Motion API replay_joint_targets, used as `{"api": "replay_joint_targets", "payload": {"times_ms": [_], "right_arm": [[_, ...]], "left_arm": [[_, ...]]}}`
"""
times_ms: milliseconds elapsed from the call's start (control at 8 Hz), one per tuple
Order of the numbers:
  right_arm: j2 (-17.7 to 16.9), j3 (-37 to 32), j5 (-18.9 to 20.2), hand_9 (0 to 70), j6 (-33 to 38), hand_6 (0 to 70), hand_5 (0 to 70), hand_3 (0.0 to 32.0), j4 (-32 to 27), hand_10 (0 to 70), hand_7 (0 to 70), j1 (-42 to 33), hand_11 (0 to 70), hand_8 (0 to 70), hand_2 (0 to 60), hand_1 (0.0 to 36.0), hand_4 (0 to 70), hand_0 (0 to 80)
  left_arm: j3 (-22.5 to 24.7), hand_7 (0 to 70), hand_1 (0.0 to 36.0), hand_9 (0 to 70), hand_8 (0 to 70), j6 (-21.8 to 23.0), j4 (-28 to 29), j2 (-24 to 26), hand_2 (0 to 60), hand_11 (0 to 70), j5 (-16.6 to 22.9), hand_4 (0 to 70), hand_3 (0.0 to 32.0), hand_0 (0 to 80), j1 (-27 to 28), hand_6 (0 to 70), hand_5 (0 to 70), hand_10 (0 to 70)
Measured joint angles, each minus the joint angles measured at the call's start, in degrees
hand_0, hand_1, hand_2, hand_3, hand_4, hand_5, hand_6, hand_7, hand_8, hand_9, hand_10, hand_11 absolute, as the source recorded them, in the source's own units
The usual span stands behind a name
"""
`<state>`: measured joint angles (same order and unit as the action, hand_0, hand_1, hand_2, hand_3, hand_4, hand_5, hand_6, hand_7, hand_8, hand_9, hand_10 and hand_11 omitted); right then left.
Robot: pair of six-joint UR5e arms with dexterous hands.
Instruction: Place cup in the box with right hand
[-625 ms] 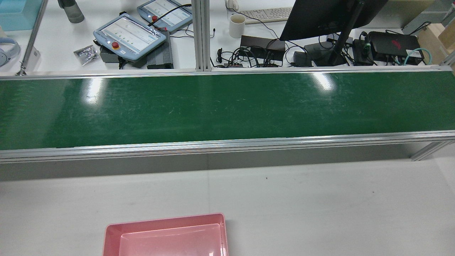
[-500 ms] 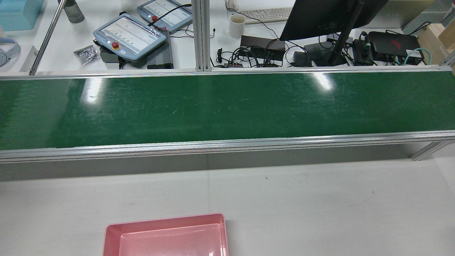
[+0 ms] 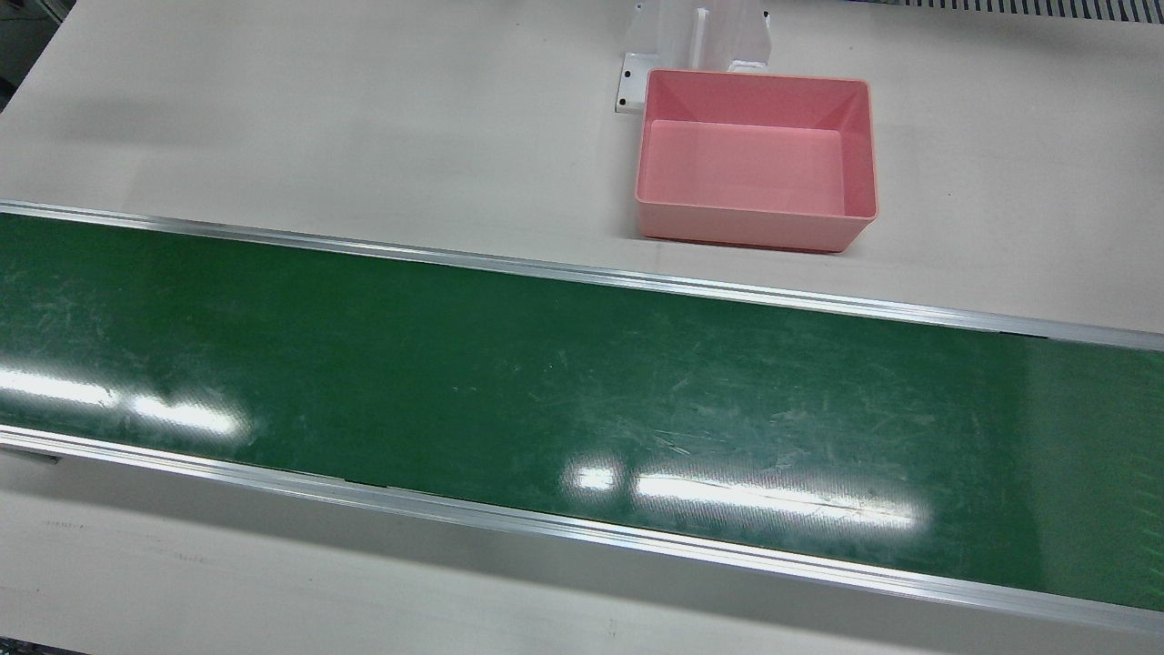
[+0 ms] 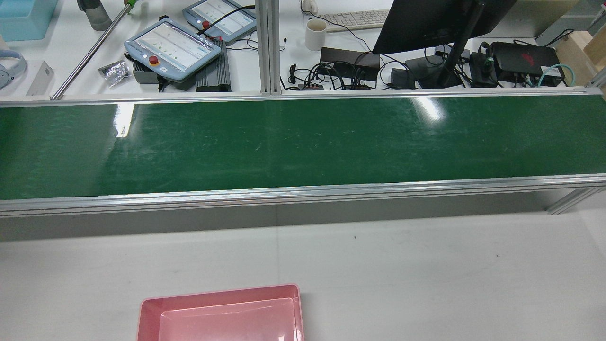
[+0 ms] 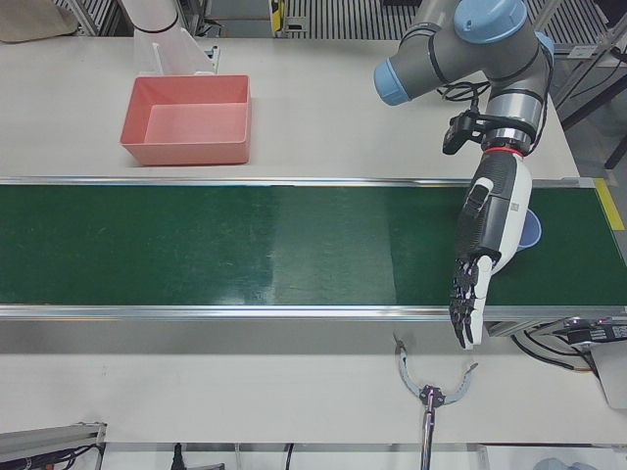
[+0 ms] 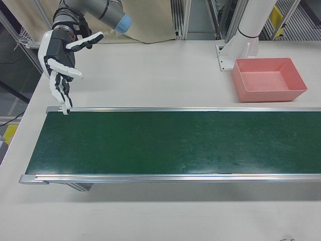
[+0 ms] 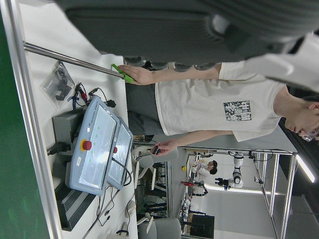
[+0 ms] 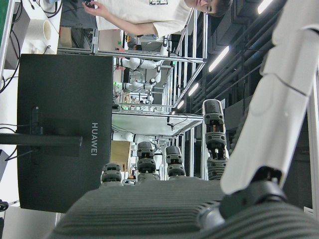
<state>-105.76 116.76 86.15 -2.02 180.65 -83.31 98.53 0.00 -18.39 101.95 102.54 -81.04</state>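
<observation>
The empty pink box (image 3: 746, 227) stands on the white table behind the green belt (image 3: 455, 364); it also shows in the rear view (image 4: 218, 292), the left-front view (image 5: 181, 154) and the right-front view (image 6: 273, 94). A light blue cup-like thing (image 5: 532, 230) lies on the belt's end, partly hidden behind my left hand (image 5: 487, 235). That hand hangs open over the belt, fingers pointing forward, nearly level. My right hand (image 6: 59, 63) is open and empty above the belt's other end, near its back rail, far from the cup and the box.
A person holds a grabber claw on a pole (image 5: 428, 394) at the belt's front edge, below my left hand. Teach pendants (image 4: 173, 47), a white mug (image 4: 316, 34) and a monitor (image 4: 426, 23) are on the operators' desk. The person (image 7: 199, 104) stands there.
In the rear view, the metal pole at the top left has swung over to the right and now leans more. The belt, the box and the desk look the same.
</observation>
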Motion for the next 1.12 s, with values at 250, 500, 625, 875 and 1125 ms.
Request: {"api": "replay_joint_targets", "payload": {"times_ms": [250, 500, 625, 875, 1125], "right_arm": [[-1.5, 2.9, 0.2, 10.8, 0.2, 3.6, 7.1, 10.8, 0.0, 3.4, 17.7, 0.0, 6.2, 12.4, 0.0, 10.3, 18.3, 52.5], [-1.2, 2.6, 0.1, 11.4, -0.1, 3.7, 7.0, 10.4, 0.0, 3.5, 18.0, 0.2, 6.3, 12.5, 0.0, 10.3, 18.9, 52.2], [-1.0, 2.3, 0.1, 11.4, -0.3, 3.6, 6.9, 10.6, 0.1, 3.5, 18.1, 0.2, 6.3, 12.4, 0.0, 10.3, 19.4, 52.1], [-1.2, 2.0, 0.1, 11.2, -0.7, 3.5, 6.8, 10.8, 0.1, 3.3, 17.7, 0.2, 6.0, 12.1, 0.0, 10.2, 18.9, 52.0], [-1.2, 2.0, 0.2, 11.7, -1.4, 4.1, 6.5, 8.8, 0.3, 3.2, 20.7, 0.4, 5.9, 11.6, 0.0, 10.9, 25.1, 52.3]], "left_arm": [[0.0, 0.0, 0.0, 0.0, 0.0, 0.0, 0.0, 0.0, 0.0, 0.0, 0.0, 0.0, 0.0, 0.0, 0.0, 0.0, 0.0, 0.0], [0.0, 0.0, 0.0, 0.0, 0.0, 0.0, 0.1, 0.0, 0.0, 0.0, 0.0, 0.0, 0.0, 0.0, 0.0, 0.0, 0.0, 0.0], [0.0, 0.0, 0.0, 0.0, 0.0, 0.0, 0.1, 0.0, 0.0, 0.0, 0.0, 0.0, 0.0, 0.0, 0.0, 0.0, 0.0, 0.0], [0.0, 0.0, 0.0, 0.0, 0.0, 0.0, 0.1, 0.0, 0.0, 0.0, 0.0, 0.0, 0.0, 0.0, 0.0, 0.0, 0.0, 0.0], [0.0, 0.0, 0.0, 0.0, 0.0, 0.0, 0.1, 0.0, 0.0, 0.0, 0.0, 0.0, 0.0, 0.0, 0.0, 0.0, 0.0, 0.0]]}}
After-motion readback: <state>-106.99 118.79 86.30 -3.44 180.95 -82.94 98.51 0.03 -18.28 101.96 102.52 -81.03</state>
